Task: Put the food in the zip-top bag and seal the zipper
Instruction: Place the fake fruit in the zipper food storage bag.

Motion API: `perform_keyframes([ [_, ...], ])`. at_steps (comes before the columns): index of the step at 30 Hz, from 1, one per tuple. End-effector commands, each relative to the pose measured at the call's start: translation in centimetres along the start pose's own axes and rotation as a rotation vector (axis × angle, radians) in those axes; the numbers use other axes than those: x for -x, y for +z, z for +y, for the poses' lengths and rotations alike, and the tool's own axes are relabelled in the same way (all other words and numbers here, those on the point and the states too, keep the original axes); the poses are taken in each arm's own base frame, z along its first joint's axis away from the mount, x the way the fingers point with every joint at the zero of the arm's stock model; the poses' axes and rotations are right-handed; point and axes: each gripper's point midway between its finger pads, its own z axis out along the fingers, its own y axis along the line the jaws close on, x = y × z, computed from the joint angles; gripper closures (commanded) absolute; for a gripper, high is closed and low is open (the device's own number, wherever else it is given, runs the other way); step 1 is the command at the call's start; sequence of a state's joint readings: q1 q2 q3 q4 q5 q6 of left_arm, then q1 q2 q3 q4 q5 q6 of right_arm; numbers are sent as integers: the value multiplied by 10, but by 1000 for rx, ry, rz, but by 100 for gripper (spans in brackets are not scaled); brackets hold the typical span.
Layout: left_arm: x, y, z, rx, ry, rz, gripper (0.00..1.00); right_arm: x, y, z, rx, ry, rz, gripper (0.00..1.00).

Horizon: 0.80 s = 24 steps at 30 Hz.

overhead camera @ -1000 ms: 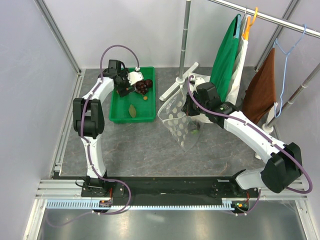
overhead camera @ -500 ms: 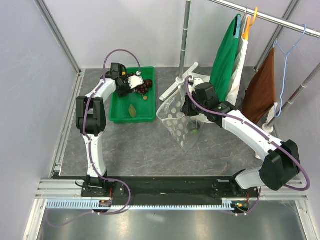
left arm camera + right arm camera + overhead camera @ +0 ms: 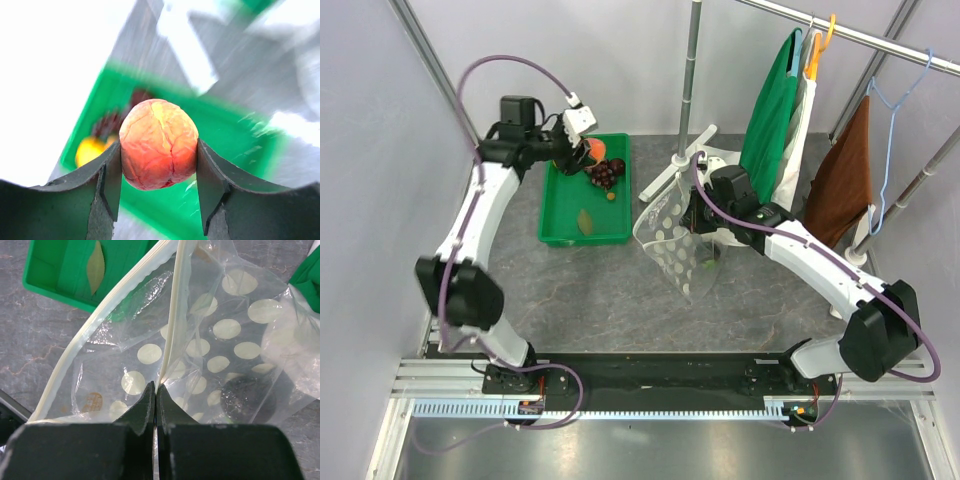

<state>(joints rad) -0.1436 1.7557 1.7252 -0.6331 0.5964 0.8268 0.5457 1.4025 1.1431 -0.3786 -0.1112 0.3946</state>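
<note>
Above the flat green tray [image 3: 610, 225], left gripper [image 3: 159, 165] clamps the wrinkled red-yellow peach [image 3: 159, 144] mid-body; probably light and soft. Right of the tray, right gripper [image 3: 156, 395] pinches the clear dotted bag's [image 3: 235, 335] white zipper [image 3: 172, 315].

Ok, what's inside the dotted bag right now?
No food shows through the zip-top bag. Folds and glare hide whether anything lies deeper.

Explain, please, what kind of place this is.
Probably a robot test cell in a lab, not a home: bare panel walls in a metal frame enclose the table, the left arm and right arm are bolted at its near edge, and a clothes rail stands at the right.
</note>
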Motion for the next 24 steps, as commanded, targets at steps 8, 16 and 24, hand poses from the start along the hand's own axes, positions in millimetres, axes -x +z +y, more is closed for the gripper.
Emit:
perform_keyframes([
  [8, 127, -22, -174, -521, -285, -330, 59, 18, -23, 17, 76, 43, -54, 100],
  [16, 120, 20, -217, -641, -399, -241, 55, 22, -37, 16, 91, 56, -74, 100],
  [24, 109, 49, -238, -592, -399, -142, 44, 20, -39, 13, 94, 59, -72, 100],
])
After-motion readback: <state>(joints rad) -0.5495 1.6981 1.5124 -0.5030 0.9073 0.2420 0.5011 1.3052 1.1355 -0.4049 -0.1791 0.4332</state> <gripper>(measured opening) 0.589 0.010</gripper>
